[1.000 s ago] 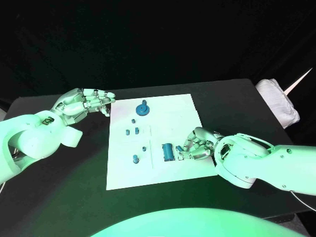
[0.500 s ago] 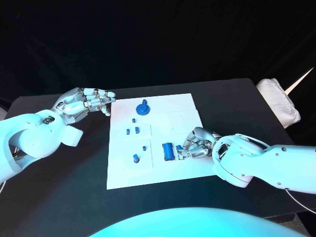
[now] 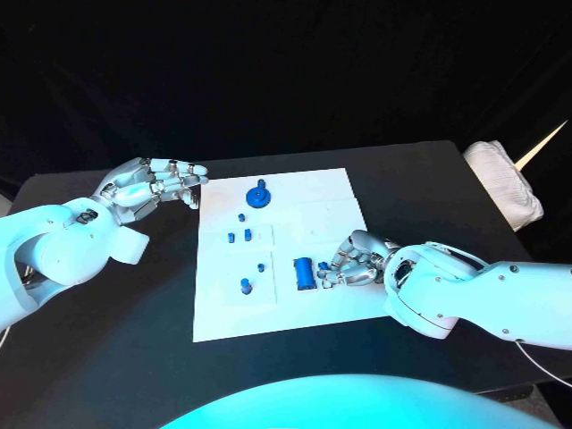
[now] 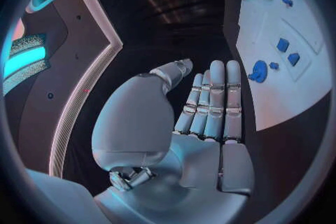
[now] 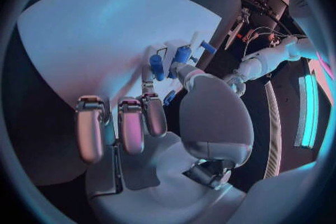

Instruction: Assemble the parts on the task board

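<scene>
The task board (image 3: 280, 259) lay mid-worktop (image 3: 131, 349). At its near right edge the right hand (image 3: 348, 262) hovered, fingers curled; whether it pinched a small blue piece (image 3: 324, 269) was unclear. Just left of it lay a blue cylinder (image 3: 304, 273). Smaller blue parts (image 3: 247, 286) stood further left; a round blue part (image 3: 258, 197) lay farthest. Beside the board's far left corner, the left hand (image 3: 151, 188) hovered empty, fingers extended.

The right robot hand (image 3: 350, 261) covers the strip of white board (image 3: 324, 192) beneath it, and whether its curled fingers grip the small blue piece (image 3: 326, 270) at their tips cannot be told. The little blue parts (image 3: 242, 238) mid-board are short pegs and small blocks. A white cloth bundle (image 3: 505, 183) lies beyond the worktop's (image 3: 131, 357) right edge, near the far corner.
</scene>
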